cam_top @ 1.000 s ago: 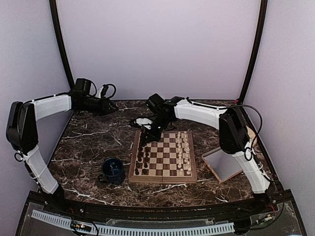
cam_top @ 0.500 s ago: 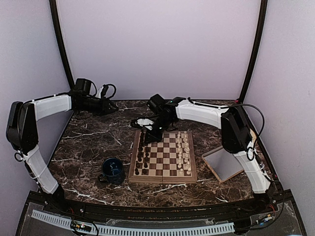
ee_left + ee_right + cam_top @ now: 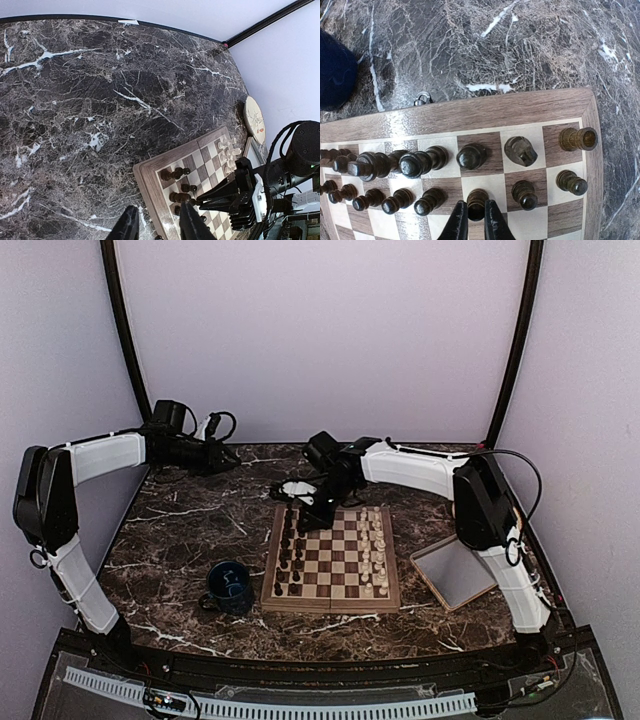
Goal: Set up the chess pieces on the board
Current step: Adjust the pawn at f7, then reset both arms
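- Over the last second the right arm's elbow has swung slightly rightward and the right gripper [image 3: 316,506] has barely shifted. The left arm has not moved.
- The desk [image 3: 180,530] is dark marble with white veins, enclosed by pale lilac walls [image 3: 320,340] and black corner posts [image 3: 122,330].
- The left gripper [image 3: 228,455] hangs over the far-left part of the desk, well apart from the board. Its wrist view shows its fingers [image 3: 126,226] parted a moderate way with nothing between them.
- A blue mug [image 3: 229,585] stands just beside the board's near-left corner.
- The board lies at mid-desk, with dark pieces [image 3: 290,550] along its left side and cream pieces [image 3: 377,550] along its right.
- Only the right wrist view shows the grip. The right gripper [image 3: 475,220] is pressed in on a dark pawn [image 3: 476,199] in the second row, near the board's far-left corner.
- A grey tray [image 3: 455,575] lies just right of the board.
- Only the left wrist view shows a round plate [image 3: 254,120] clearly, beyond the board near the wall.
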Robot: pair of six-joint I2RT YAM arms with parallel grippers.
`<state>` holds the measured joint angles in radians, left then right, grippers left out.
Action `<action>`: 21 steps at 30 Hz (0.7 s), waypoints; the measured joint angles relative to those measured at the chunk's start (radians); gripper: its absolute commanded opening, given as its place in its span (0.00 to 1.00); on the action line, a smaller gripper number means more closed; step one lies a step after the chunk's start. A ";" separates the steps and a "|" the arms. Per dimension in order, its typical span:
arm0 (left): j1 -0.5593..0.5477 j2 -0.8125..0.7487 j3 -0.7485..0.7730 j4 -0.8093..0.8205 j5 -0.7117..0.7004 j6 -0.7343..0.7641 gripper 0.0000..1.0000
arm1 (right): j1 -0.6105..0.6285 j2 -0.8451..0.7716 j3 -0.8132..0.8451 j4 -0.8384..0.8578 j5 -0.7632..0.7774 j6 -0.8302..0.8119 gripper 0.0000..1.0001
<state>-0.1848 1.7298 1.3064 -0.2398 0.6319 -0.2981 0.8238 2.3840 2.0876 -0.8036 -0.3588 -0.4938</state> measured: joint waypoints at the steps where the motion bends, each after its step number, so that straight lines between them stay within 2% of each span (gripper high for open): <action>1: 0.000 0.000 0.000 0.000 0.000 0.000 0.30 | 0.000 0.000 0.000 0.000 0.000 0.001 0.16; 6: 0.000 0.001 0.000 0.000 0.000 0.000 0.30 | 0.000 0.000 -0.001 -0.001 0.002 0.004 0.24; 14: 0.000 0.001 0.000 0.000 0.000 0.000 0.31 | 0.000 -0.008 -0.001 -0.010 0.024 0.006 0.32; 17: 0.000 0.001 0.000 0.000 0.000 0.005 0.31 | -0.005 -0.045 -0.003 -0.024 0.047 0.004 0.33; 21: 0.000 0.001 0.000 -0.002 -0.010 0.033 0.33 | -0.040 -0.171 -0.041 -0.027 0.075 0.005 0.36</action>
<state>-0.1848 1.7309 1.3064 -0.2417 0.6216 -0.2649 0.7834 2.2131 2.0464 -0.8303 -0.2836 -0.4889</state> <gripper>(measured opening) 0.313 0.342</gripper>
